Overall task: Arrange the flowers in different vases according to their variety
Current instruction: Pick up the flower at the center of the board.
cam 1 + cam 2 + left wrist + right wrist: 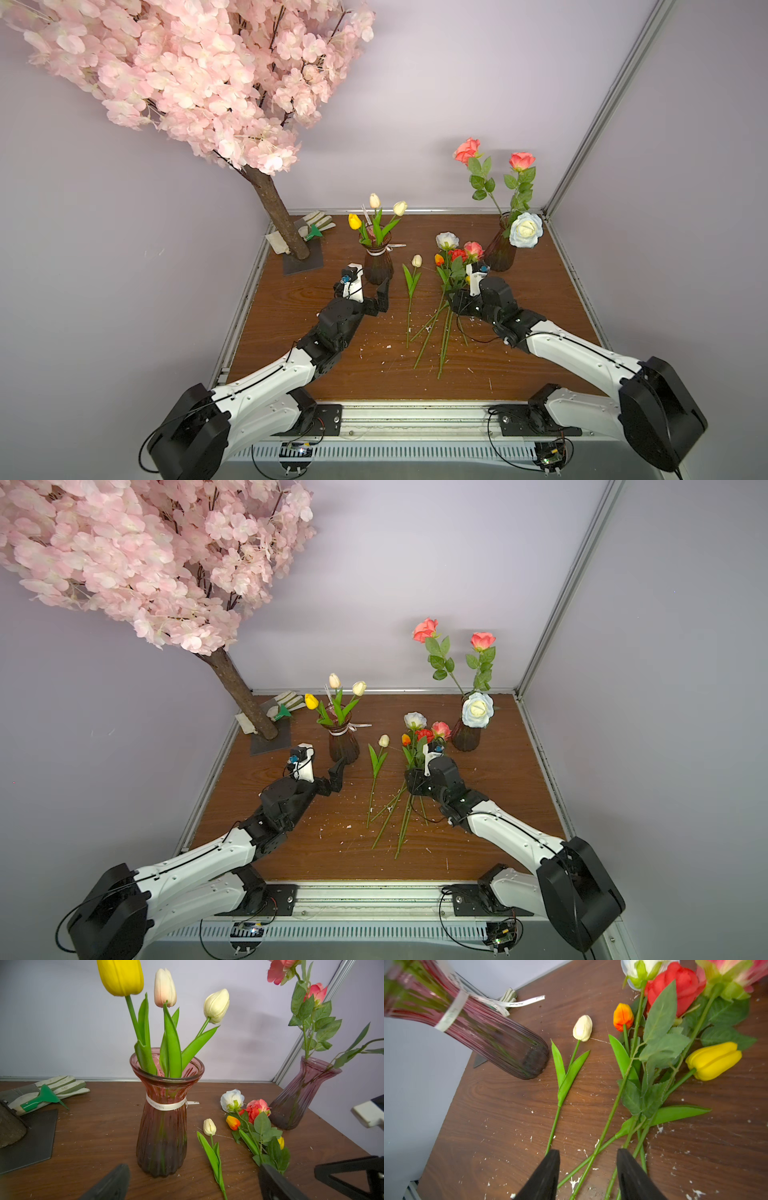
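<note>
The ribboned vase [377,266] holds three tulips, one yellow [354,221] and two cream. My left gripper [193,1178] is open and empty just in front of this vase [164,1130]. The plain vase [500,251] at the back right holds two coral roses and a white rose [526,230]. A cream tulip [582,1028] lies alone on the table. Beside it lies a pile with a white rose [446,240], a red rose [675,987], a pink rose, an orange tulip [623,1016] and a yellow tulip [714,1060]. My right gripper [588,1154] is low over the pile's stems, jaws apart, with two crossed stems between them.
The pink blossom tree's trunk [278,216] stands on a dark base plate [303,262] at the back left, with gloves [318,224] behind it. White crumbs are scattered over the wooden table [540,374]. Walls close in the back and both sides.
</note>
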